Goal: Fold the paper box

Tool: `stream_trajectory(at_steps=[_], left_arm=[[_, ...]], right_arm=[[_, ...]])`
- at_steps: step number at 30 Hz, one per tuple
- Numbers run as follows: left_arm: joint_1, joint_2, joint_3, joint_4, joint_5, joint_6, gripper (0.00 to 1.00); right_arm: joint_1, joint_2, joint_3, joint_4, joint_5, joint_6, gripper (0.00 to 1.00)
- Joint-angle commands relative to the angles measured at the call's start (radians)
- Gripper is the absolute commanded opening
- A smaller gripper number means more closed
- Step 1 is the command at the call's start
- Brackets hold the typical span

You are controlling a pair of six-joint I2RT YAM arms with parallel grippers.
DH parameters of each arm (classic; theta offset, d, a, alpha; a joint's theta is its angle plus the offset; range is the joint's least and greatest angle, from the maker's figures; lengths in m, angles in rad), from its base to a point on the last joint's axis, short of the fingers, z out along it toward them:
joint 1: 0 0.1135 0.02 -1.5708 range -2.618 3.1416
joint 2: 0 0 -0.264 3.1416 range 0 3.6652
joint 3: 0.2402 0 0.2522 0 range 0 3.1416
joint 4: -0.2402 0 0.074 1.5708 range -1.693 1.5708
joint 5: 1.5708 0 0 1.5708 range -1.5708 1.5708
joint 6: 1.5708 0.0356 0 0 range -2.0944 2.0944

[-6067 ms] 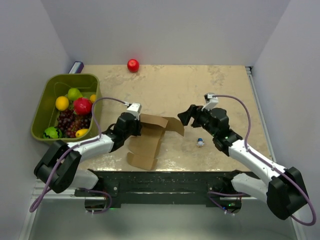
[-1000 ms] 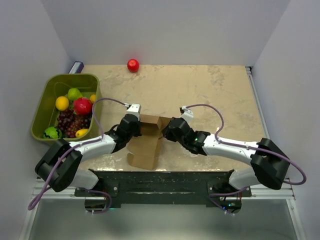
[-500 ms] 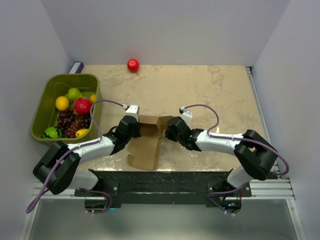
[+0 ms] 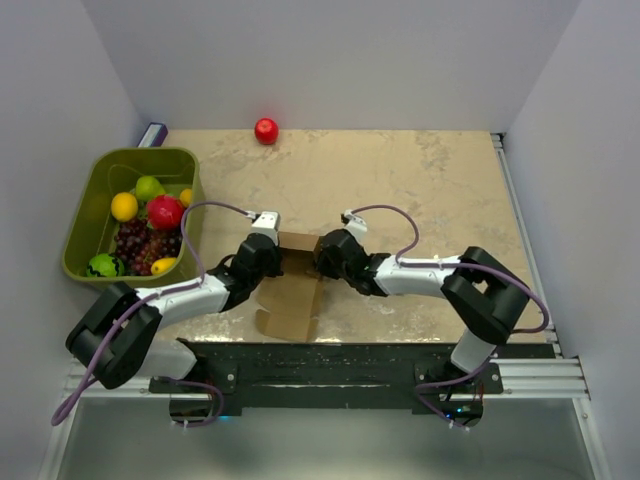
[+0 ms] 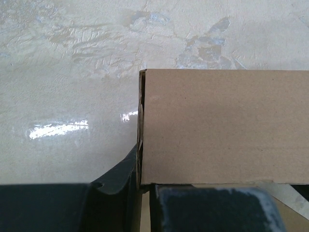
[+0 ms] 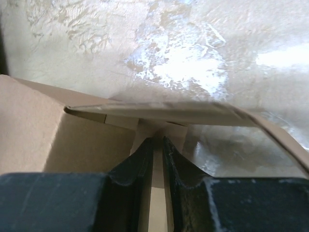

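The paper box is brown cardboard, partly folded, lying between the two arms near the table's front. One raised wall takes up the right part of the left wrist view. My left gripper is shut on the left edge of that wall, with the edge caught between its fingers. My right gripper is at the box's right side. Its jaws are nearly together on a thin cardboard panel at an inner corner, under a bent flap.
A green bin with several fruits stands at the left. A red ball lies at the back edge, and a small purple and white item sits in the back left corner. Walls close in the table on three sides.
The right arm has swung left and its gripper has reached the box's right wall, with its jaws narrowing there. The box's right flap has been pushed in. The left gripper has kept its grip.
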Motion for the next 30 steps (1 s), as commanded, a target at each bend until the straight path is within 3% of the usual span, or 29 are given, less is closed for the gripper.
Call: stream_trajectory(at_steps=[1, 6, 9, 12, 19, 24, 30], left_arm=[[-0.01, -0.026, -0.013, 0.064, -0.003, -0.021, 0.0], [-0.009, -0.028, 0.004, 0.038, -0.029, 0.004, 0.0], [-0.003, -0.022, 0.015, 0.016, -0.048, 0.024, 0.0], [0.013, -0.008, 0.016, 0.009, -0.054, 0.037, 0.0], [0.016, 0.021, 0.048, 0.0, -0.06, 0.05, 0.0], [0.016, 0.02, 0.05, -0.005, -0.077, 0.056, 0.0], [0.017, 0.027, 0.059, -0.022, -0.086, 0.057, 0.0]], right_arm=[[0.022, 0.05, 0.063, 0.036, -0.003, 0.011, 0.18], [0.025, 0.065, 0.068, -0.021, 0.028, 0.04, 0.2], [0.025, 0.028, 0.06, -0.03, 0.028, 0.019, 0.26], [0.028, -0.054, 0.055, -0.064, 0.023, -0.036, 0.38], [0.036, -0.321, 0.035, -0.229, -0.055, -0.153, 0.78], [-0.058, -0.475, 0.038, -0.351, -0.026, -0.253, 0.85], [-0.109, -0.48, 0.0, -0.371, 0.008, -0.326, 0.86]])
